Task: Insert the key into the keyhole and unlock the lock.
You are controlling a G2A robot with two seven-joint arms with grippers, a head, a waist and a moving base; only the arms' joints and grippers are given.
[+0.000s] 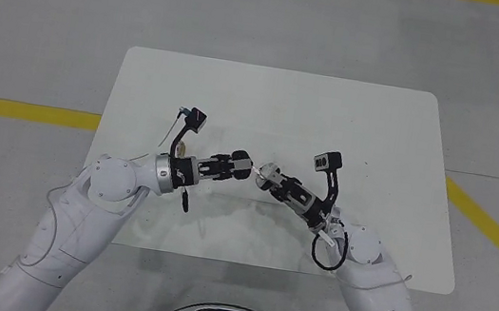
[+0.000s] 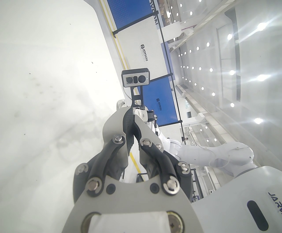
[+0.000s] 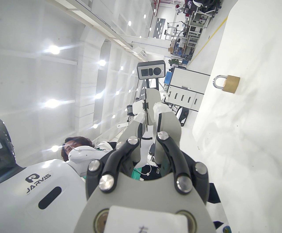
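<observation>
We found the key (image 3: pixel 145 114) edge-on inside the right gripper (image 3: pixel 149 106); its grip could not be judged. The left gripper (image 2: pixel 131 117), fingers (image 2: pixel 114 125) pressed together, faced it over the table's (image 1: pixel 378 126) middle. The padlock (image 3: pixel 230 83) lay near a table edge. Lettered panels (image 2: pixel 138 48) stood behind.

In the left wrist view a white wall panel (image 2: pixel 141 44) carries a small dark logo with one line of brand lettering beside it — a blue panel (image 2: pixel 164 106) in the same row has the same kind of dark mark. On a white strip (image 2: pixel 155 15) stand large dark letters, cut by the edge. In the right wrist view a small hanging tag (image 3: pixel 121 125) has print too small to tell. A white sticker (image 3: pixel 144 220) on the base of the right claw (image 3: pixel 149 111) bears a dark sign — partly cut off.
</observation>
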